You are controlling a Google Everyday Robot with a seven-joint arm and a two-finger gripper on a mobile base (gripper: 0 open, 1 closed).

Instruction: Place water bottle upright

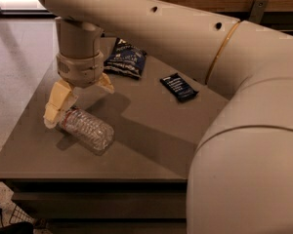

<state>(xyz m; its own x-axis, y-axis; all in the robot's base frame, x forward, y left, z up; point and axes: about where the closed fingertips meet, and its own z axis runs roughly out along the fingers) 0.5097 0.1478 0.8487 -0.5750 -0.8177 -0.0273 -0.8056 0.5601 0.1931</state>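
On the grey table (151, 135), the ribbed clear water bottle (86, 130) lies by the gripper's (79, 104) wide-spread fingers (55, 104).

We can read no words on the blue bag (126, 58) or the dark packet (178, 87). The gripper (80, 95), fingers apart, is at the cap end of the water bottle (85, 129).
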